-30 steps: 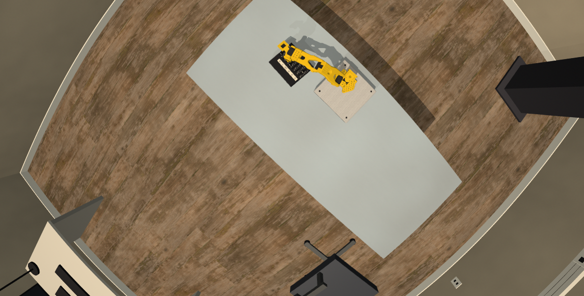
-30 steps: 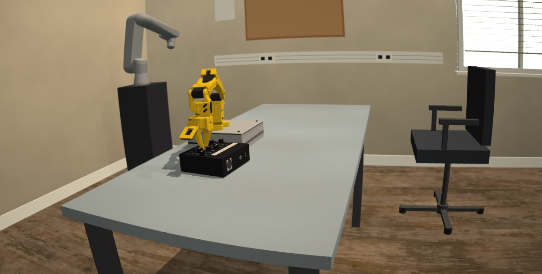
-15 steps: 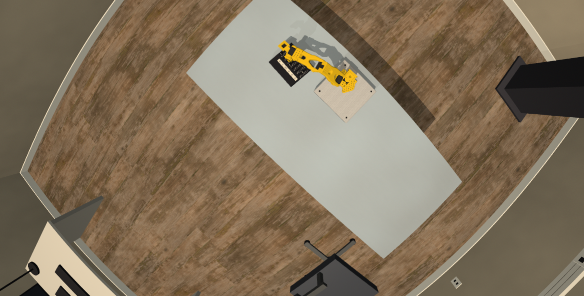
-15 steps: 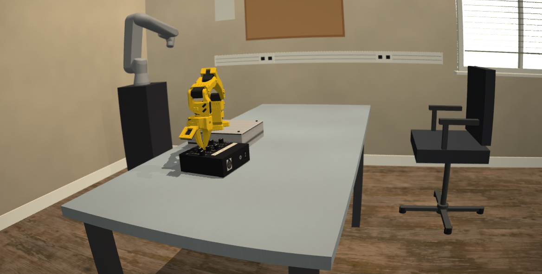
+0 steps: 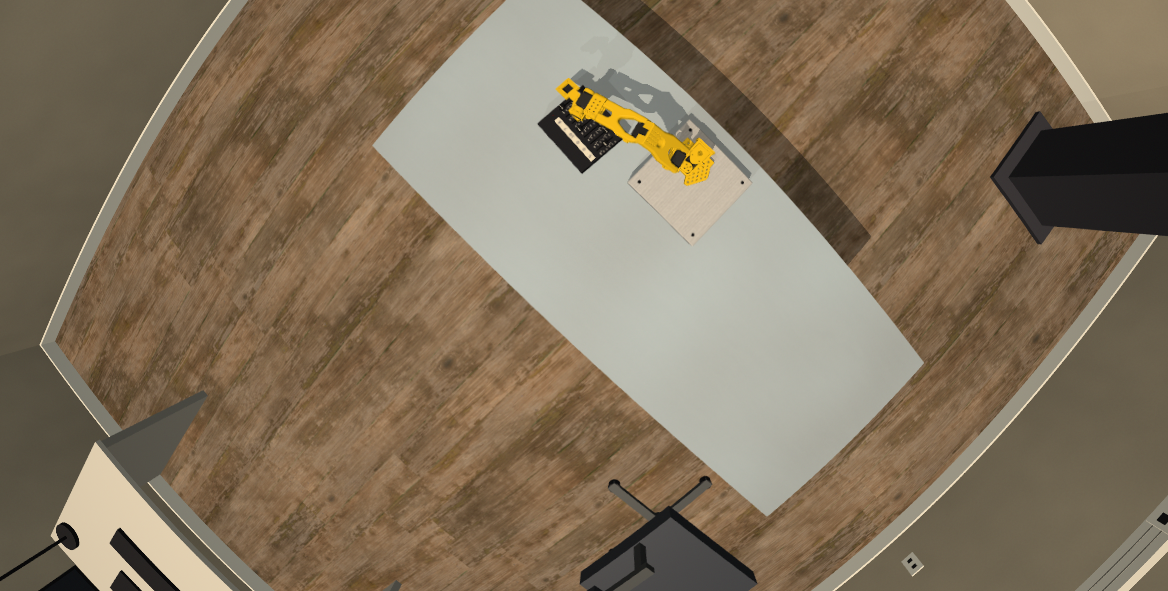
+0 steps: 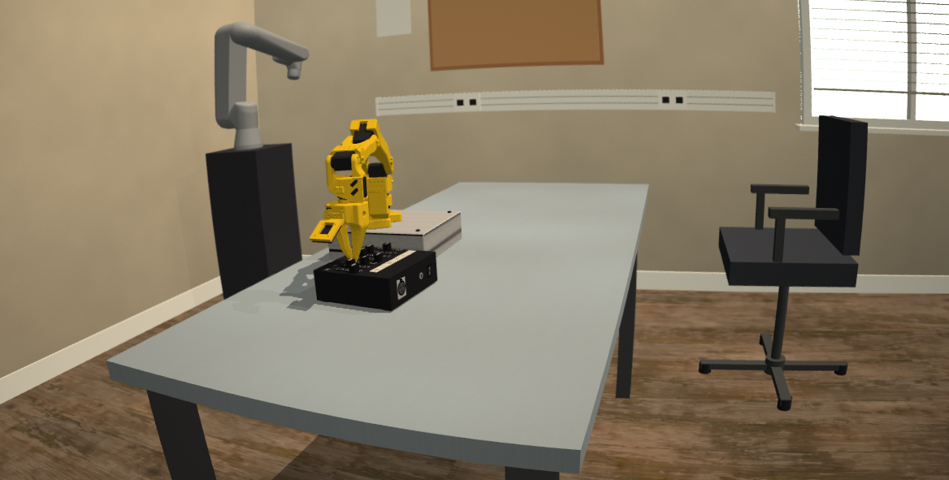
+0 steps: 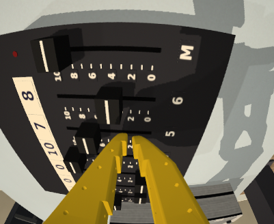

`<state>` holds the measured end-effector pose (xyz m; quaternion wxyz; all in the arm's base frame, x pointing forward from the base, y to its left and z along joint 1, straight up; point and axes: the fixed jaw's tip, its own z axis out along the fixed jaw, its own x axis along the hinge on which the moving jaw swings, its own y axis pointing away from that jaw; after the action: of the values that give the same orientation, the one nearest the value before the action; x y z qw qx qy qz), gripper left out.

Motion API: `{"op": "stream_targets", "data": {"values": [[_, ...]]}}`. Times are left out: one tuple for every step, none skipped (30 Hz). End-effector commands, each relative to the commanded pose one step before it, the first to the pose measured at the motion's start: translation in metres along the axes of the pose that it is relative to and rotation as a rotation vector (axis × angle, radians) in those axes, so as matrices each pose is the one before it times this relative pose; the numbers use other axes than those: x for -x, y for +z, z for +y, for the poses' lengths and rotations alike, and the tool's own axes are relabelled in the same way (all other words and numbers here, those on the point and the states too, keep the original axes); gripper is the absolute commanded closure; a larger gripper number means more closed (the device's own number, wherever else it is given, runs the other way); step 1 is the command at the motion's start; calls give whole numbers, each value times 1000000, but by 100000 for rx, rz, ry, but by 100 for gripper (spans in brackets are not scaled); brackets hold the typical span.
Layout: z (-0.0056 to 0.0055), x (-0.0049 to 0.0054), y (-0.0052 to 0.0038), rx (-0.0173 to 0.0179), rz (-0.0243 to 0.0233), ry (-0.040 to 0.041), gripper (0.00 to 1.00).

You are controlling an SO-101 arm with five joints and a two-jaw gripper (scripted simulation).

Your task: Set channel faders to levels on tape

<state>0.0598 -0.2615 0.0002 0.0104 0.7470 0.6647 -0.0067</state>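
Note:
The black lighting desk [image 5: 577,135] sits on the grey table; it also shows in the exterior view [image 6: 374,275] and fills the wrist view [image 7: 119,104]. A cream tape strip [image 7: 42,133] carries the numbers 8, 7, 10, 0. The master fader cap [image 7: 51,51], on the row marked M, stands near 10. The channel 6 cap [image 7: 108,108] stands near 5. The channel 5 cap [image 7: 89,140] is near the high end. My yellow gripper [image 7: 128,141] is shut and empty, its tips low over the channel 5 slot, just right of that cap. Lower rows are hidden behind the jaws.
The arm's base stands on a pale mounting plate [image 5: 690,190] behind the desk. A grey robot arm on a black pedestal [image 6: 252,210] stands left of the table. An office chair [image 6: 796,244] stands to the right.

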Motion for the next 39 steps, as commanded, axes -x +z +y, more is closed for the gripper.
{"op": "stream_targets", "data": {"values": [[-3269,-2045,4206,-740,2614,246,100],[-1,-1,1,0,1,0,100],[1,1,-1,0,-1,0,100],[-1,-1,1,0,1,0,100],[1,1,-1,0,-1,0,100],[-1,-1,1,0,1,0,100],[1,1,-1,0,-1,0,100],[-1,-1,1,0,1,0,100],[1,1,-1,0,-1,0,100],[-1,-1,1,0,1,0,100],[1,1,-1,0,-1,0,100],[-1,-1,1,0,1,0,100],[1,1,-1,0,-1,0,100],[-1,-1,1,0,1,0,100],[1,1,-1,0,-1,0,100],[0,0,0,0,0,0,100],[0,0,0,0,0,0,100],[-1,0,-5,0,1,0,100],[1,2,-38,0,-1,0,100],[0,3,-93,0,1,0,100],[3,8,-171,0,-1,0,100],[2,10,-259,0,1,0,100],[5,15,-358,0,-1,0,100],[4,16,-459,0,1,0,100],[6,20,-561,0,-1,0,100],[5,20,-657,0,1,0,100],[6,21,-748,0,-1,0,100],[4,19,-825,0,1,0,100],[5,17,-893,0,-1,0,100],[2,12,-943,0,1,0,100],[2,9,-980,0,-1,0,100],[-1,3,-996,0,1,0,100],[0,0,0,0,0,0,100],[0,0,0,0,0,0,100],[-2,-1,-998,0,-1,0,100],[-5,-8,-980,0,1,0,100],[-5,-11,-947,0,-1,0,100],[-7,-16,-894,0,1,0,100],[-6,-17,-830,0,-1,0,100]]}}
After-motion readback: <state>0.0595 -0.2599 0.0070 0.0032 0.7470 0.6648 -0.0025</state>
